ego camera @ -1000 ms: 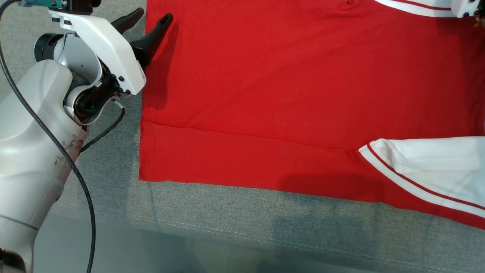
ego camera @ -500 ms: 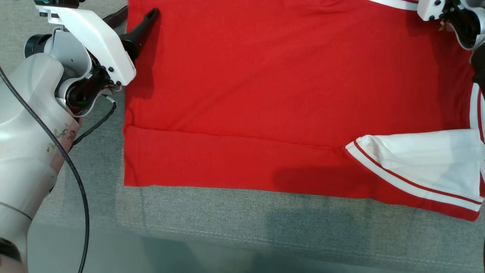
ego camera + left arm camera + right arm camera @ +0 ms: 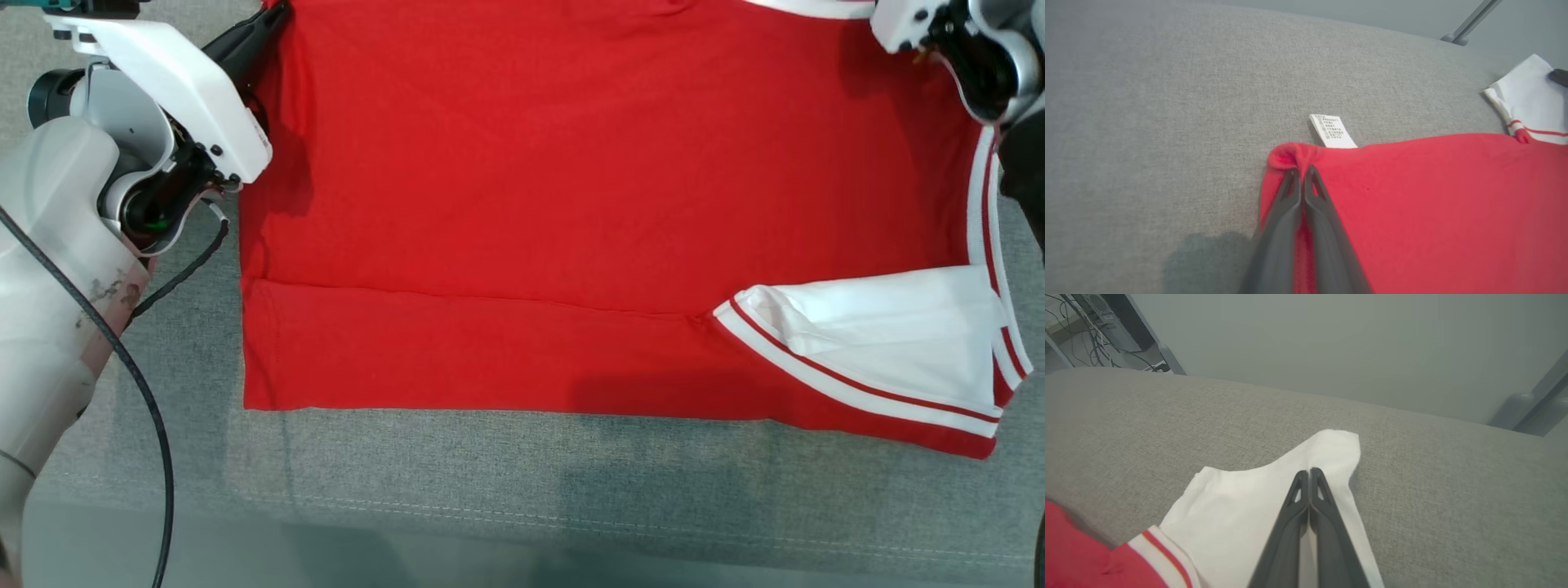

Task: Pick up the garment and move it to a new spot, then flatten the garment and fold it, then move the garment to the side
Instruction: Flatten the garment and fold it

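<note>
Compared with a second ago, our left gripper (image 3: pixel 1302 173) has its two fingers, then spread, pressed together on a bunched red corner of the garment (image 3: pixel 571 204), and our head camera has shifted, so the whole picture sits further left and slightly turned. From the head, our right gripper's fingertips are cut off by the top edge, as is the garment's far hem. The print on the care label (image 3: pixel 1333 131) beside the pinched corner is too small to read. Our right gripper (image 3: pixel 1309 473) also has its fingers closed tight, the tips nipping the white cloth of the far sleeve (image 3: pixel 1274 498). The garment lies spread flat on the grey cloth surface (image 3: pixel 490 482), its near edge folded up into a band; it is red, with white sleeves trimmed in red and white stripes. We count one garment, two sleeves, one label and two grippers.
</note>
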